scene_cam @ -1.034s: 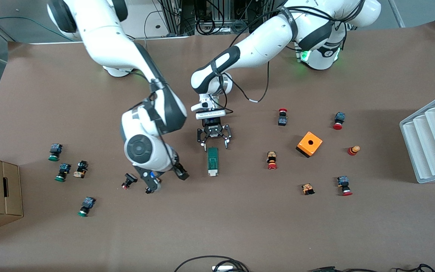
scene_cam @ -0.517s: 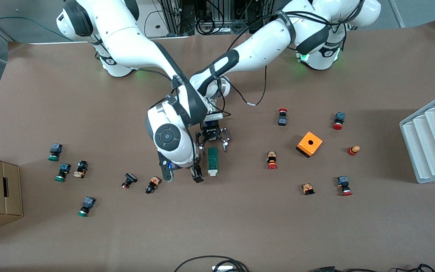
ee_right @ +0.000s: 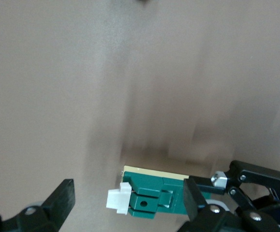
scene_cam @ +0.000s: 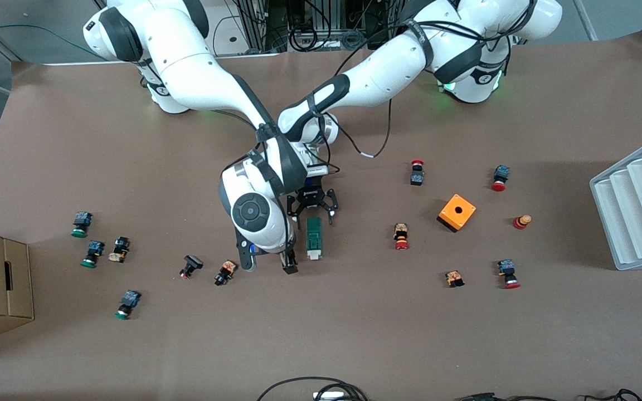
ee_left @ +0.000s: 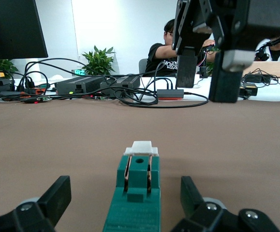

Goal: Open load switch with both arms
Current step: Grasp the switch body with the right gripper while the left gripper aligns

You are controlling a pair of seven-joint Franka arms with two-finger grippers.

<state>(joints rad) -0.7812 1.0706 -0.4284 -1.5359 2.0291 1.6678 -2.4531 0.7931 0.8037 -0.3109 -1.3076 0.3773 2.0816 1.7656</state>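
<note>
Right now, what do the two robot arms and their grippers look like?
Both arms are glossy white with rounded segments and black joint bands. Black cables run along them, and green lights glow at their bases. The left gripper is black with linked, skeletal fingers; the right gripper has black blocky fingers.

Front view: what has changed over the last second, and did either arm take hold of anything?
The right gripper swung from near the small buttons toward the left arm's end, ending beside the load switch, jaws open. The left gripper stayed over the switch's end farther from the front camera, open. Nothing was grasped; the switch, orange box and buttons stayed put.
</note>
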